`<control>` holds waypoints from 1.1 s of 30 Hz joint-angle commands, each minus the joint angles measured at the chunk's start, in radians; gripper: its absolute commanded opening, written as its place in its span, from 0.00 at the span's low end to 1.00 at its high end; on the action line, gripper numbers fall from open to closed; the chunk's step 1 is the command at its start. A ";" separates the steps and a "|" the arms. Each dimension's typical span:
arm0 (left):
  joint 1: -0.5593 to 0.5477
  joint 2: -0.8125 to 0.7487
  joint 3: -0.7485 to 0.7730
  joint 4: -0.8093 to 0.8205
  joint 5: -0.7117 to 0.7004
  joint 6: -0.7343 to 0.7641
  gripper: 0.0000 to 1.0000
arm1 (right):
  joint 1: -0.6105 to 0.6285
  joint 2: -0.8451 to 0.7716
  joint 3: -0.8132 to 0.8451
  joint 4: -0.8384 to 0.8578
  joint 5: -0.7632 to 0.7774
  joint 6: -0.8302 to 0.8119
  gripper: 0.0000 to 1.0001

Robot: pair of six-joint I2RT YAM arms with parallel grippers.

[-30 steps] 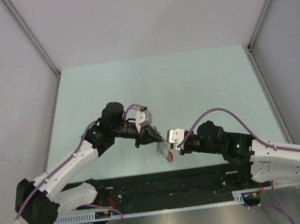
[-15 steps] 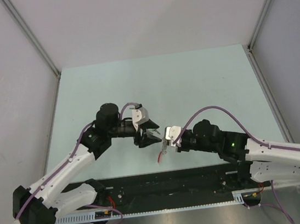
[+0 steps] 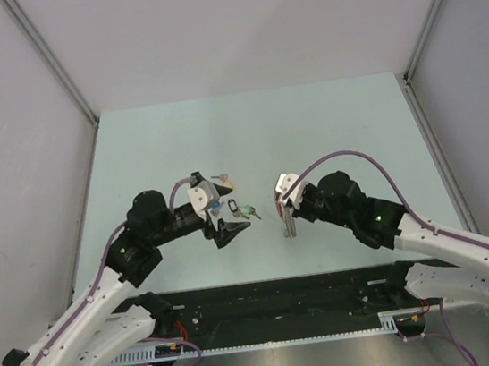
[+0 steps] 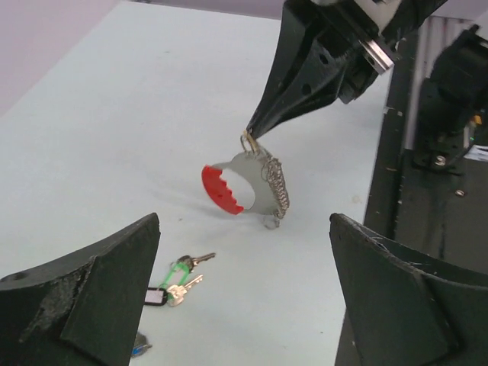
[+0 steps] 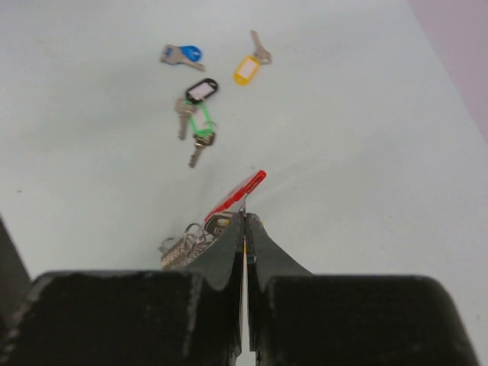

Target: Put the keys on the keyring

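My right gripper (image 5: 245,219) is shut on the top edge of the keyring (image 5: 238,192). Its red arc and grey coil (image 4: 245,185) hang from the fingertips well above the table. In the top view the keyring (image 3: 287,229) dangles under the right gripper (image 3: 285,215). The keys lie loose on the table: a black-tagged and a green-tagged key together (image 5: 198,114), a blue one (image 5: 183,54) and a yellow one (image 5: 248,66). My left gripper (image 4: 244,305) stands wide open and holds nothing. The black and green keys (image 4: 174,278) lie ahead of it.
The pale green table (image 3: 336,126) ends at a black rail (image 3: 278,300) along its near edge, close behind both grippers. Grey walls and metal posts (image 3: 52,59) enclose the sides and back.
My left gripper has opened wide and drawn back to the left, away from the right gripper. The right gripper has carried the keyring a little farther from the near edge.
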 commanded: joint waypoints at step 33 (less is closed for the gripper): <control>0.010 -0.235 -0.099 -0.027 -0.667 -0.035 1.00 | 0.244 0.551 0.108 0.066 -0.074 0.385 0.42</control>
